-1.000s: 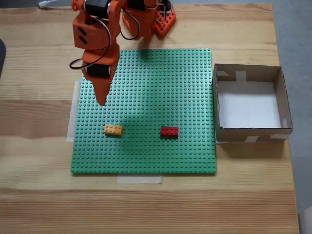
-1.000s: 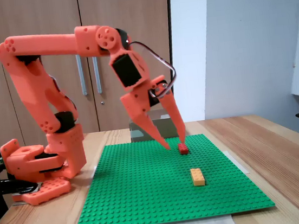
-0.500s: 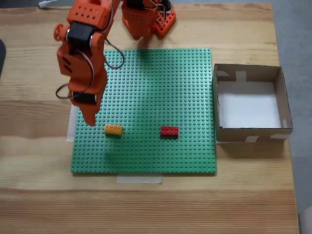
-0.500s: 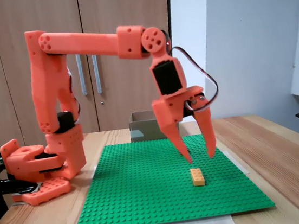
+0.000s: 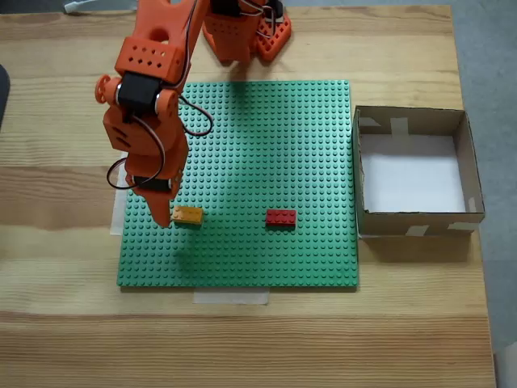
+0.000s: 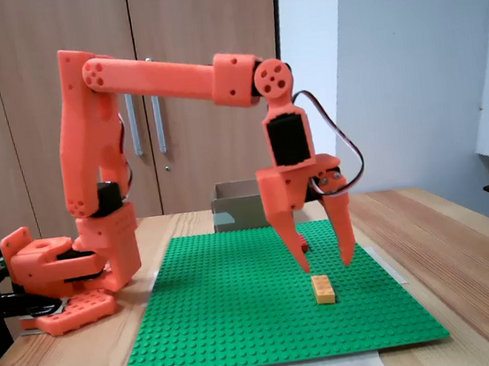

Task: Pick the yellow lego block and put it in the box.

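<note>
while the orange arm [image 6: 168, 72] reaches over the baseplate [image 5: 266, 145], the claw [image 6: 324, 262] hangs spread wide above the yellow block [image 6: 323, 288] | block flat on plate | red brick [image 5: 281, 217] nearby | box [image 5: 472, 174] apart, right of the plate

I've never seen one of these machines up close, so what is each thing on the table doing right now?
hand: open, fingers pointing down, hovering just above the yellow lego block, not touching it.
yellow lego block: lying flat on the green baseplate, not gripped.
red brick: lying flat on the baseplate, untouched.
green baseplate: flat on the table.
box: open-topped, nothing inside.
</note>
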Robot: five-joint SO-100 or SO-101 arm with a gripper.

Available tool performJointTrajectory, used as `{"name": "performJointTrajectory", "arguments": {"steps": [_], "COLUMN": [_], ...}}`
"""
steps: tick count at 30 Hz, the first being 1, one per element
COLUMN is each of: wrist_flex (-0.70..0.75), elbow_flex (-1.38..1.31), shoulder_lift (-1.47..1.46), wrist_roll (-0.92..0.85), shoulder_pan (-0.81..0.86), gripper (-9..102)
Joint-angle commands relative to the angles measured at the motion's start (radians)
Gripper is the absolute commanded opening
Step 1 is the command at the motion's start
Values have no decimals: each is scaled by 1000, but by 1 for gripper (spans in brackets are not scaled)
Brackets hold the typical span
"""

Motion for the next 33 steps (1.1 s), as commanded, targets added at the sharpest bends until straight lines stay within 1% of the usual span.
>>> {"name": "performJointTrajectory", "arguments": {"steps": [1, 7, 13, 33], "wrist_flex": [12, 12, 9, -12], "elbow_flex": [-52, -91, -114, -120], "shoulder_lift": [-2, -64, -107, -150], "wrist_roll": [34, 84, 95, 123], "shoulder_pan": [-17, -23, -25, -77], "gripper": [25, 24, 28, 25]}}
